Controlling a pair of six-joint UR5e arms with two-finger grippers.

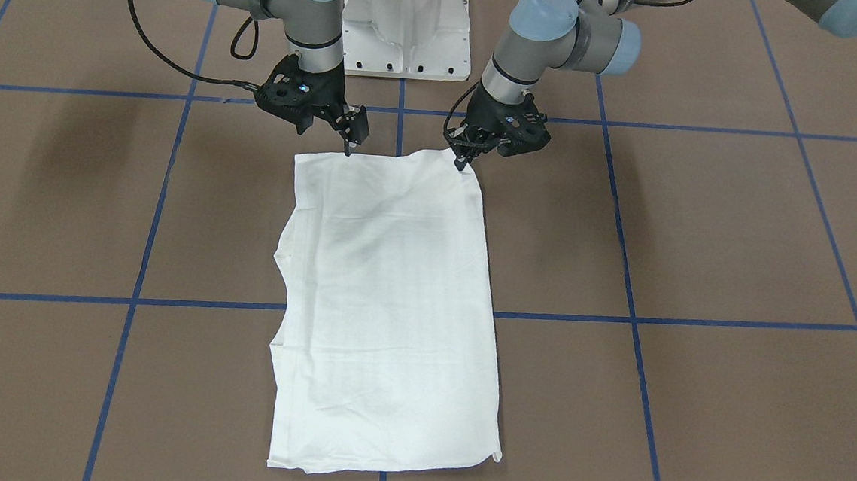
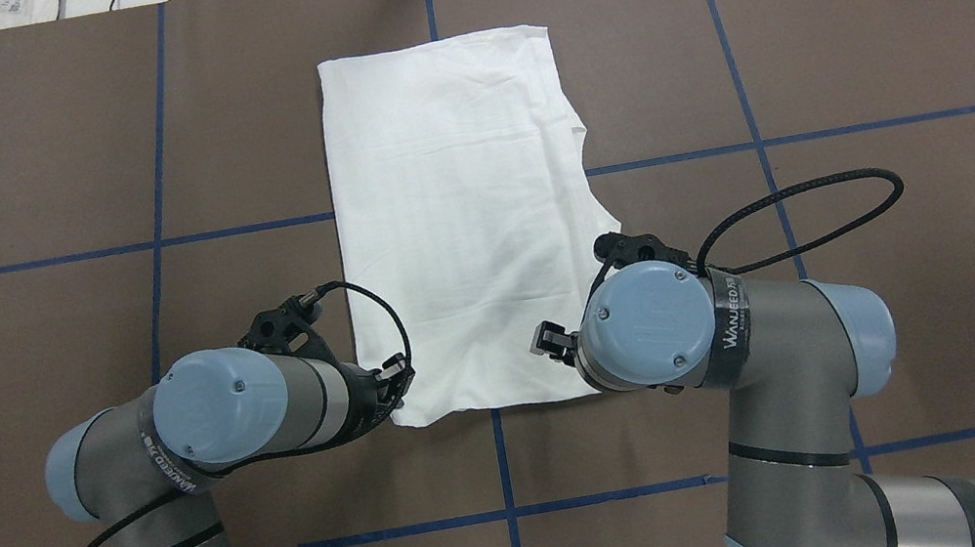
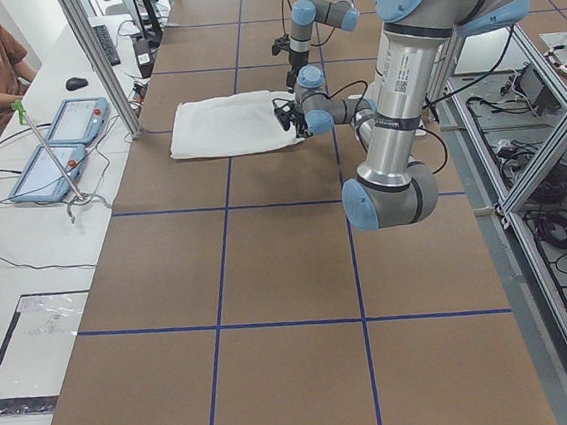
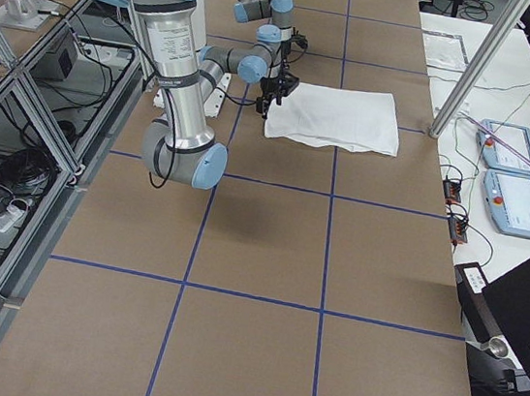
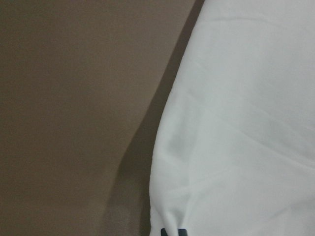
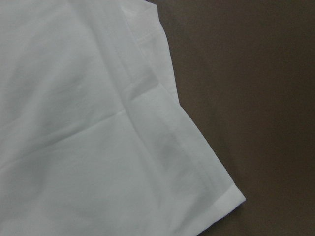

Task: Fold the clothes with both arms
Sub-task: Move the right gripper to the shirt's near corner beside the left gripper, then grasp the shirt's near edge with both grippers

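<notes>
The white T-shirt (image 1: pixel 387 290) lies flat on the brown table, folded into a long rectangle; no printed text or collar shows. It also shows in the overhead view (image 2: pixel 463 218). My left gripper (image 1: pixel 463 161) is at the shirt's near left corner. In the left wrist view its dark fingertips (image 5: pixel 174 232) are together on the slightly raised cloth edge (image 5: pixel 162 162). My right gripper (image 1: pixel 350 144) stands at the near edge, a little inward of the right corner, with its fingers apart. The right wrist view shows that corner (image 6: pixel 231 196) flat on the table and no fingertips.
Blue tape lines (image 1: pixel 634 315) cross the brown table top. The white pedestal base (image 1: pixel 406 20) stands between the arms, behind the shirt's near edge. An operator's bench with tablets (image 3: pixel 56 144) runs along the table's far side.
</notes>
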